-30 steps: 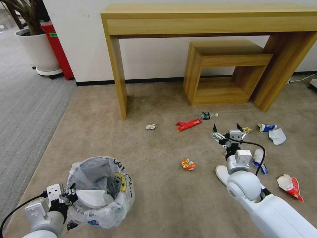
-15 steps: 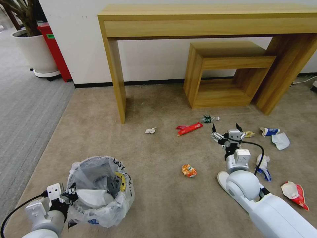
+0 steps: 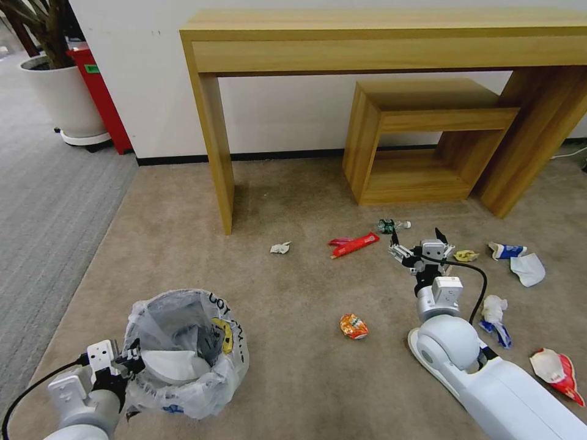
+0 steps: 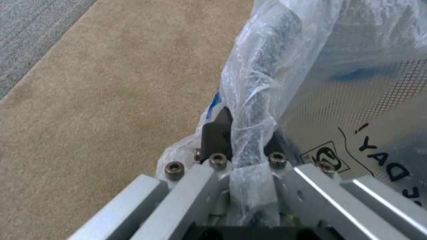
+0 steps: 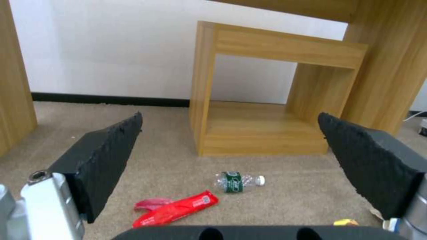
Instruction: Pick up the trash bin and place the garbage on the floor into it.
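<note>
The trash bin (image 3: 183,351), lined with a crinkly whitish bag, stands low on my left over the beige floor (image 3: 293,287). My left gripper (image 3: 125,363) is shut on its rim; the left wrist view shows the gripper (image 4: 242,133) pinching the bag (image 4: 338,83). My right gripper (image 3: 417,238) hangs open just short of a small green-labelled bottle (image 3: 389,225) and a red wrapper (image 3: 353,245). Both lie ahead of its fingers (image 5: 106,156) as the bottle (image 5: 236,181) and wrapper (image 5: 178,208). More garbage lies around: a white tissue (image 3: 280,248), an orange wrapper (image 3: 353,326), a yellow wrapper (image 3: 466,255).
A wooden console table (image 3: 208,122) and a wooden cube stool (image 3: 422,140) stand against the wall behind the litter. Grey ribbed carpet (image 3: 49,201), a white plant pot (image 3: 64,101) and a red box (image 3: 101,98) are at the far left. Blue-white (image 3: 506,250) and red-white (image 3: 559,370) wrappers lie right.
The whole head picture has shifted, so the camera has moved. The right gripper now sits closer to the bottle. The left gripper still holds the bin.
</note>
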